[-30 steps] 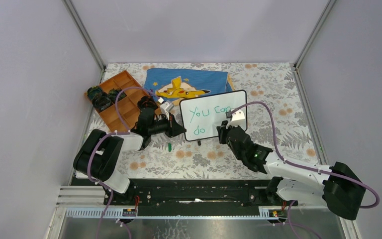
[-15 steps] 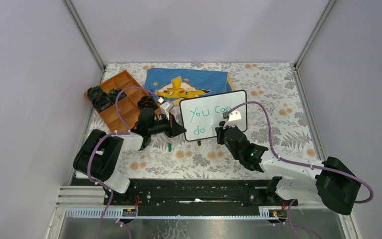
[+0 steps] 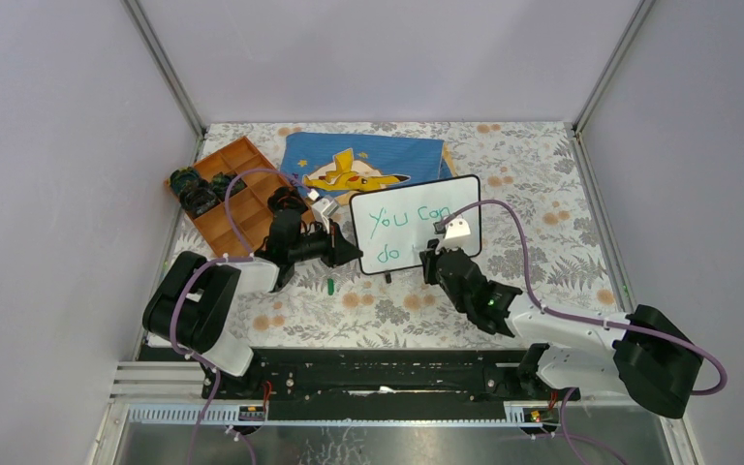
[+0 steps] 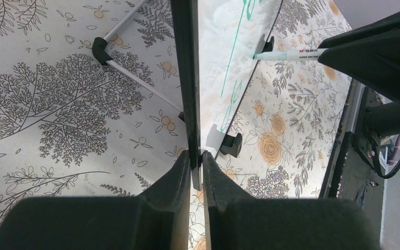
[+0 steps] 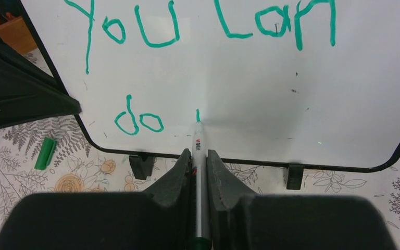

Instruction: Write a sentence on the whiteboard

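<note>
Whiteboard (image 3: 407, 242): you've one, sentence (image 5: 208, 31) reading "You can do"; left gripper (image 4: 195, 156) pinches its edge, right gripper (image 5: 198, 154) clamps one marker (image 5: 198, 141)

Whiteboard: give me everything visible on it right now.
The whiteboard is a small glossy white panel with a thin black frame, rounded corners and black feet. It stands propped on the floral table, face toward the arms. Green writing reads "You can" above "do", with a short stroke begun beside it. The left tool is shut on its side edge. The marker in the right tool touches its face at that stroke.
</note>
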